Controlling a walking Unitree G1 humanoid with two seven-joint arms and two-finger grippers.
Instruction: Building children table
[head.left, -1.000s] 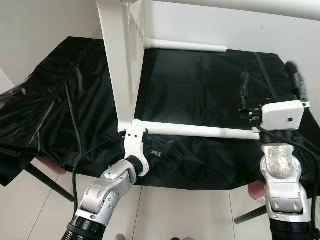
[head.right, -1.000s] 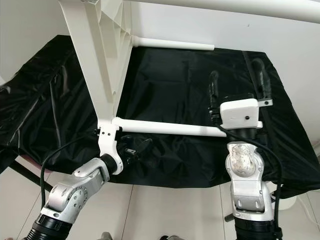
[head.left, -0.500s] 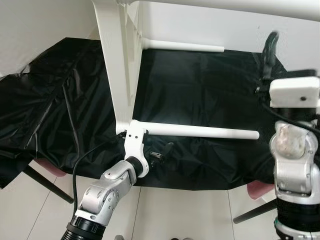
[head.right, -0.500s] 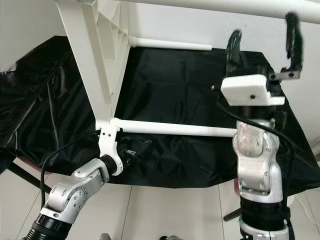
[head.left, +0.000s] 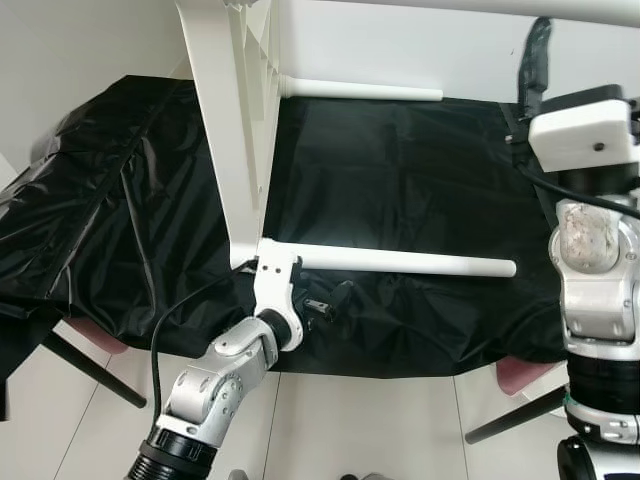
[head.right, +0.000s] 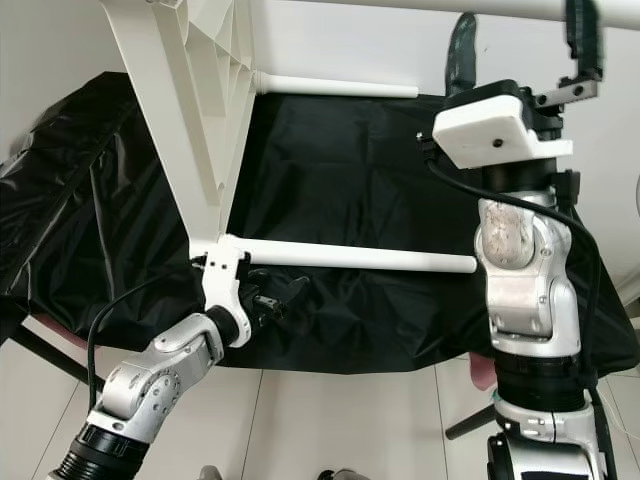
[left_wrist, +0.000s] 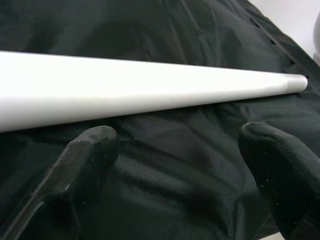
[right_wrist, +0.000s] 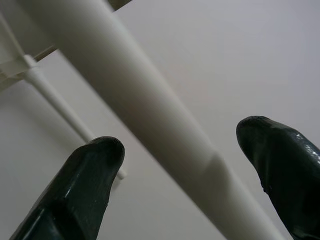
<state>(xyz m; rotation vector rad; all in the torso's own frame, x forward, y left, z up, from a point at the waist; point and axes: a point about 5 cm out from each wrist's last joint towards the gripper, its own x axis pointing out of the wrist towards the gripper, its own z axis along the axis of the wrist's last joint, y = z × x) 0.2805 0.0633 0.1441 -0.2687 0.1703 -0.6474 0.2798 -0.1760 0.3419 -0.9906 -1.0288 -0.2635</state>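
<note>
Standing on its edge at upper left of the frame, the white table top (head.left: 235, 130) rests over the black-draped bench (head.left: 400, 200). Light, stiff, smooth legs: lower leg (head.left: 400, 262) beside the parted fingers of the left gripper (left_wrist: 185, 165); top leg (right_wrist: 125, 105) is being bracketed by the wide-open right gripper (head.right: 522, 45), best gripped mid-shaft.

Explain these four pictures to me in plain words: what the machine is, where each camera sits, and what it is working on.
A humanoid robot with two silver arms is assembling a white children's table, tipped on its side on a black sheet. The two wide pictures come from cameras in its head, looking down. The close-ups come from wrist cameras looking along each gripper's black fingers. The left gripper is open just under the lower leg, not gripping it. The right gripper is raised, open, reaching around the top leg.
</note>
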